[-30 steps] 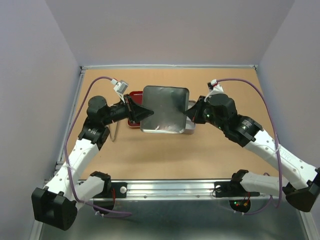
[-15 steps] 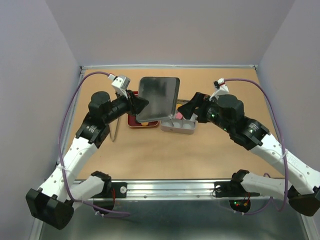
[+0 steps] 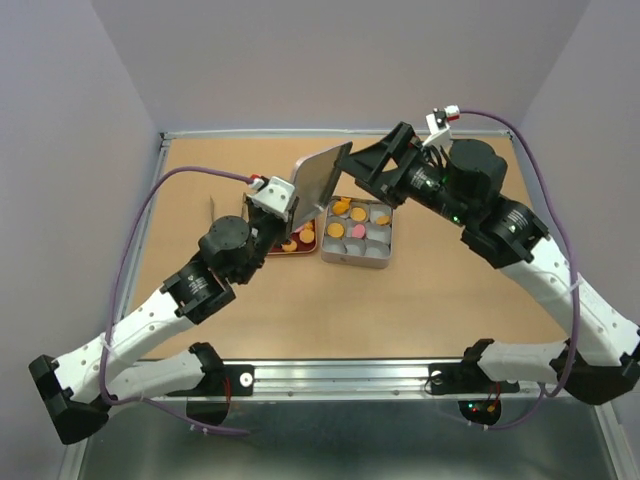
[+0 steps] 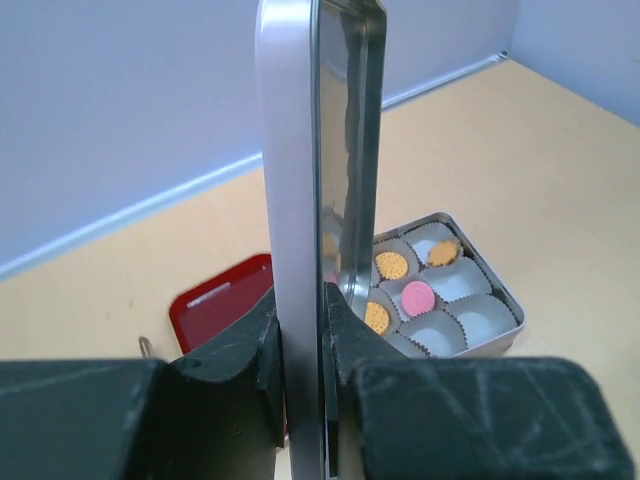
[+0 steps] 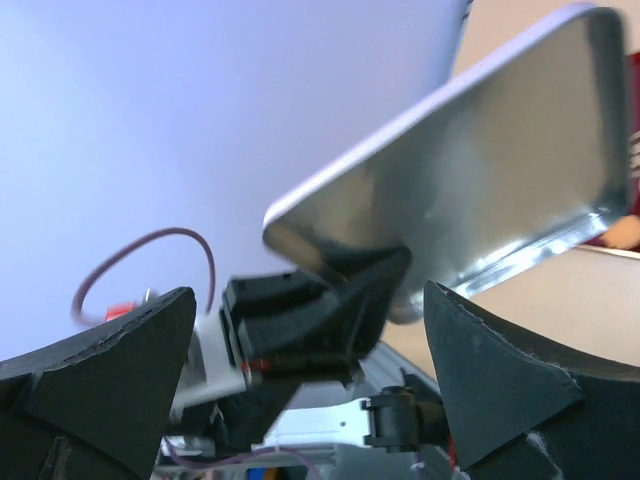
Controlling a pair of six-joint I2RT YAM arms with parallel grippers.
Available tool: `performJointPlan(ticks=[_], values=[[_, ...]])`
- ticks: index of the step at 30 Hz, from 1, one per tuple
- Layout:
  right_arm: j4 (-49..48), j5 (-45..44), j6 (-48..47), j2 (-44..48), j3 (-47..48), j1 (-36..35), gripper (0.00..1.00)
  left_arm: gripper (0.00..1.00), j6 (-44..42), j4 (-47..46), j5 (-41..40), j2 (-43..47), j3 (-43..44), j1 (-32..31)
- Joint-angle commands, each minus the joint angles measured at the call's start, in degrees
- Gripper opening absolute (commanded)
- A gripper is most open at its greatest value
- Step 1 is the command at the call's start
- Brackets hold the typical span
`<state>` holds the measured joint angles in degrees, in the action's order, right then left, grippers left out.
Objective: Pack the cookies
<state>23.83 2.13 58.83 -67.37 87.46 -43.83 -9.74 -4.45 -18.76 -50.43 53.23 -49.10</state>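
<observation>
The silver tin [image 3: 378, 256] lies uncovered at the table's middle, its paper cups holding orange cookies [image 3: 341, 208] and a pink one [image 3: 357, 232]. The left wrist view shows the same tin [image 4: 497, 335] with orange cookies [image 4: 390, 265] and the pink one [image 4: 417, 296]. My left gripper [image 3: 288, 207] is shut on the tin's lid [image 3: 322, 174], held up on edge above the tin's left side. That lid [image 4: 298, 180] runs straight up from between the fingers [image 4: 245, 340]. My right gripper [image 3: 372, 162] hovers open just right of the lid [image 5: 480, 170], touching nothing.
A red tray [image 3: 270, 247] with a few orange cookies [image 3: 291, 243] sits left of the tin, and shows in the left wrist view [image 4: 215, 310]. A thin metal piece [image 3: 213, 210] stands further left. Bare tabletop lies in front of the tin; walls close the back and sides.
The lid lay flat over the tin with both grippers at it. The right gripper opened and drew up and back; the left lifted the lid and tipped it on edge, uncovering the tin.
</observation>
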Motion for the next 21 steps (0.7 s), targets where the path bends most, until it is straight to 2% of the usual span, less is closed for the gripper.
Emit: performJointPlan(ticks=[1, 3, 6, 8, 9, 11, 12, 17, 21], values=[[-1.25, 7.26, 6.29, -5.13, 5.52, 0.77, 1.00, 0.00, -12.39, -8.55, -15.82, 0.52, -0.23, -8.53], [-1.33, 9.11, 7.26, -6.88, 7.11, 0.94, 1.00, 0.00, -18.17, -12.57, -22.93, 0.51, -1.46, -14.23], [-1.42, 10.17, 8.14, -7.16, 6.59, 1.03, 1.00, 0.00, -22.07, -15.06, -28.50, -0.27, -2.69, -18.03], [-1.34, 10.52, 8.85, -6.81, 5.71, 1.03, 1.00, 0.00, -28.03, -19.43, -34.48, -1.07, -3.92, -21.46], [-1.33, 10.79, 9.02, -6.63, 4.40, 1.03, 1.00, 0.00, -35.97, -27.46, -39.63, -1.59, -6.71, -23.91], [-1.33, 11.05, 9.38, -5.76, 3.16, 1.03, 1.00, 0.00, -46.03, -37.52, -43.53, -2.64, -11.80, -26.04], [-1.33, 11.14, 9.03, -5.49, 2.02, 0.94, 1.00, 0.00, -55.12, -46.96, -45.81, -4.22, -13.14, -26.65], [-1.25, 13.24, 8.50, -4.52, -2.55, 1.12, 0.99, 0.00, -69.60, -67.24, -47.42, -9.15, -17.98, -28.59], [-1.16, 16.67, 7.88, -4.87, -5.19, 1.21, 0.95, 0.00, -90.86, -90.24, -47.51, -14.24, -20.27, -30.61]])
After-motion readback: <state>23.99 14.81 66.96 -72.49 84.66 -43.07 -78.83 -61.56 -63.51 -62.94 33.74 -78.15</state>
